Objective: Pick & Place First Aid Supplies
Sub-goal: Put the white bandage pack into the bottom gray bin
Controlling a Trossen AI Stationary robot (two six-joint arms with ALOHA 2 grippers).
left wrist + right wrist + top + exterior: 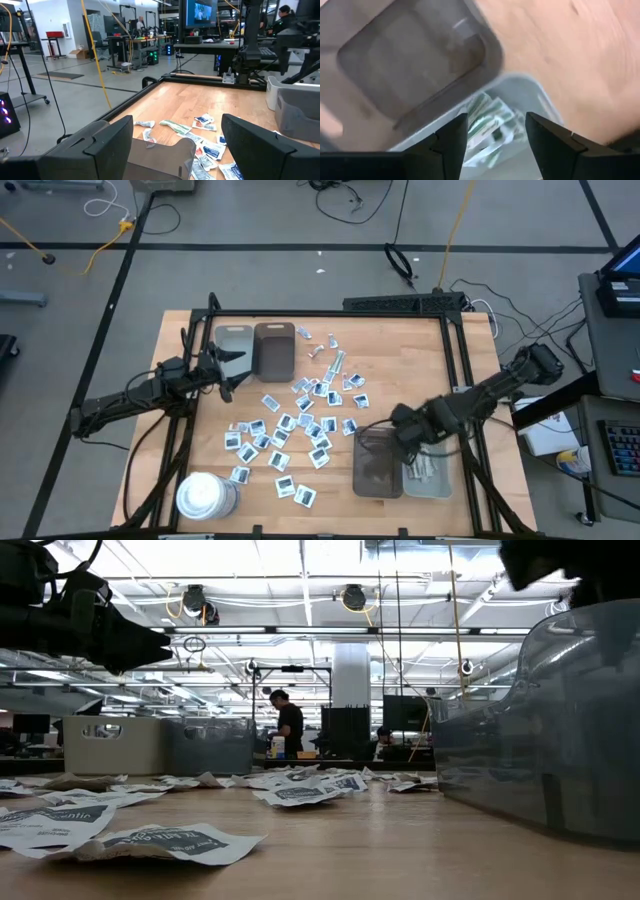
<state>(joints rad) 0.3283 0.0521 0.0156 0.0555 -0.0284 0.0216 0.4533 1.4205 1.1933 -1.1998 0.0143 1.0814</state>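
High view: the table (400, 345) carries a loose scatter of white packets (300, 425) across its middle, from the far side beside the two far trays down toward the near edge. A few pale green strips (335, 362) lie among the packets at the far end of the scatter. A white cylinder (205, 495) stands at the near left corner.

Two trays sit side by side at the far left: a grey tray (233, 342) and, touching it on the right, a brown tray (274, 348). Two more sit at the near right: a dark tray (377, 465) and, just right of it, a clear tray (432, 475) holding several green strips (418, 470).

The right gripper (408, 442) hangs over the far edge of the near right trays, at the line where the dark tray meets the clear one. In the right wrist view its fingers (451, 142) stand apart with nothing between them, released, and the strips (487, 122) lie in the clear tray right below the gap.

The left gripper (228, 370) waits at the left side of the table, over the near part of the grey tray, pointing toward the scatter. In the left wrist view its fingers (107, 145) are spread wide and empty, with packets (210, 150) and one strip (175, 126) lying on the wood ahead.

In the low view a person (290, 725) stands in the room far beyond the table.
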